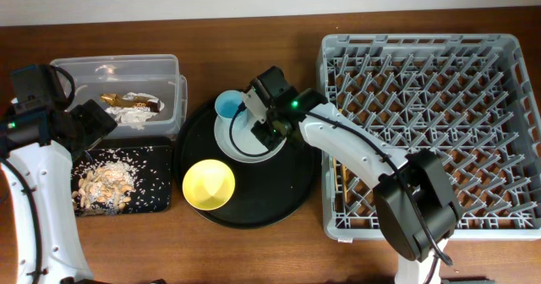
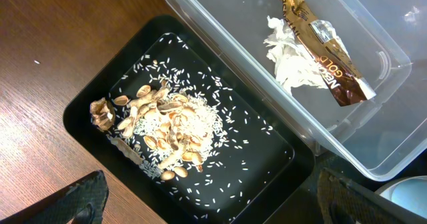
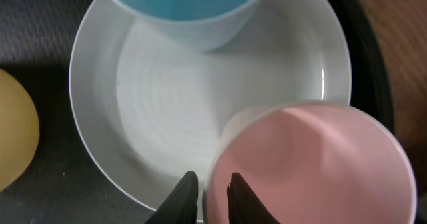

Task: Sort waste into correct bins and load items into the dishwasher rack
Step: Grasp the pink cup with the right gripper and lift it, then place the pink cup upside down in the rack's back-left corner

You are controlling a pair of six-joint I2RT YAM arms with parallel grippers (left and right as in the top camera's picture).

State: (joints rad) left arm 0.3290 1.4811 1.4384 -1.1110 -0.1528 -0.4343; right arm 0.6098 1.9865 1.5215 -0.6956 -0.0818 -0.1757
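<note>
My right gripper (image 3: 212, 191) is shut on the rim of the pink cup (image 3: 313, 164), one finger outside and one inside, over the pale plate (image 3: 153, 97). The light-blue cup (image 3: 187, 11) stands at the plate's far edge (image 1: 228, 105). The yellow bowl (image 1: 209, 183) sits on the round black tray (image 1: 279, 199). My left gripper (image 2: 213, 204) is open and empty above the shallow black tray (image 2: 87, 104), which holds the food scraps (image 2: 163, 131). The foil wrapper (image 2: 320, 51) lies in the clear tub (image 2: 400, 57). In the overhead view my right gripper (image 1: 269, 128) hides the pink cup.
The grey dishwasher rack (image 1: 439, 132) fills the right side, next to the round tray. A thin wooden piece (image 1: 342, 178) shows at the rack's left edge, perhaps the chopsticks. Crumpled white paper (image 2: 283, 57) lies beside the wrapper. Both bins stand at the left.
</note>
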